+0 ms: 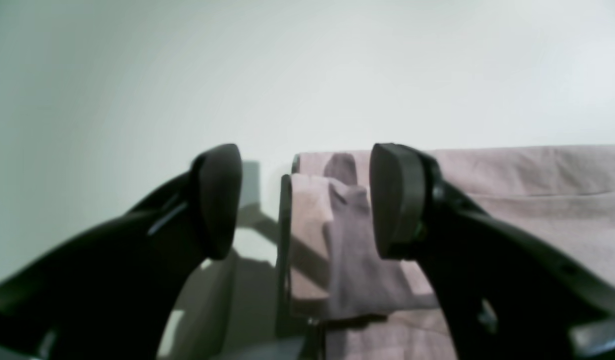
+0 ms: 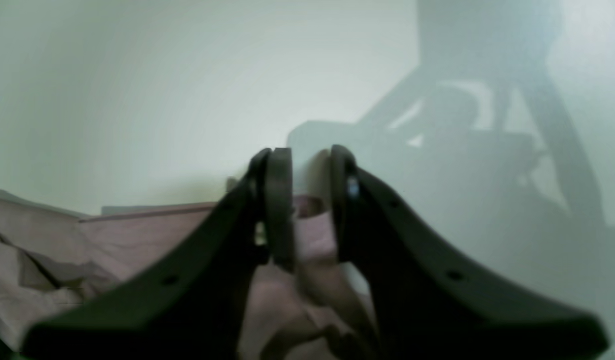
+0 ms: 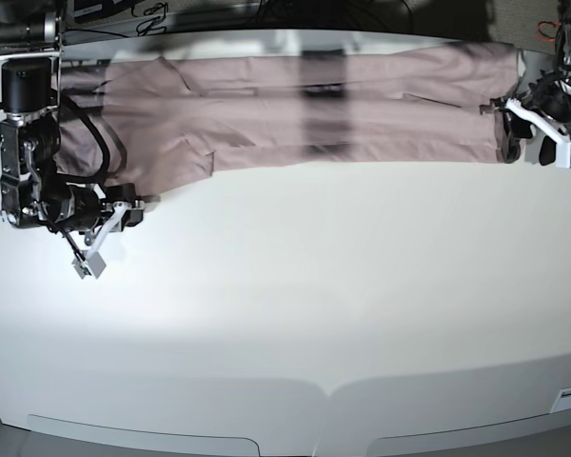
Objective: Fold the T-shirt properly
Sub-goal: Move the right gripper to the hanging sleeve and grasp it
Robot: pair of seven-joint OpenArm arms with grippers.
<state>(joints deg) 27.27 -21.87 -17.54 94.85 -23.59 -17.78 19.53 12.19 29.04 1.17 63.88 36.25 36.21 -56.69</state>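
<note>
The dusty-pink T-shirt (image 3: 295,114) lies as a long folded band along the far edge of the white table (image 3: 295,314). My right gripper (image 3: 128,205) is at the shirt's lower left corner. In the right wrist view this gripper (image 2: 310,200) has its jaws close together with a bunch of pink fabric (image 2: 312,240) between them. My left gripper (image 3: 507,124) is at the shirt's right end. In the left wrist view the left gripper (image 1: 307,200) is partly open, and the folded end of the shirt (image 1: 527,200) lies below and between the jaws, not gripped.
Cables and dark equipment (image 3: 219,11) run behind the table's far edge. The right arm's base (image 3: 24,143) stands at the far left. The table's front edge has a pale rim (image 3: 324,419).
</note>
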